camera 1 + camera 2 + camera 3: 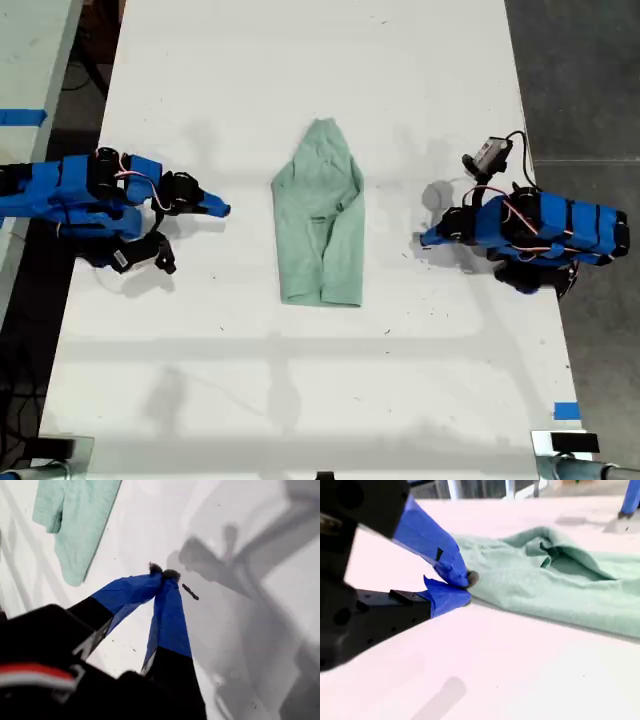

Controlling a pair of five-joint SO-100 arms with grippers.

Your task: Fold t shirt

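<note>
The t shirt (322, 218) lies narrow and already folded lengthwise on the table (300, 400), clear of both jaws. My first gripper (163, 573) sits clenched, empty, well off it. My second gripper (465, 587) is pinched closed just short of its edge. Next, I judge: open, grab an end, fold across. Nothing blocks.

Place: a lab or workshop robot bench.
Table (300, 60): long, white, bare.
Arms: two blue, mounted at opposite edges.
Tape (566, 410): blue marker on the table edge.
Floor (580, 70): dark grey.
</note>
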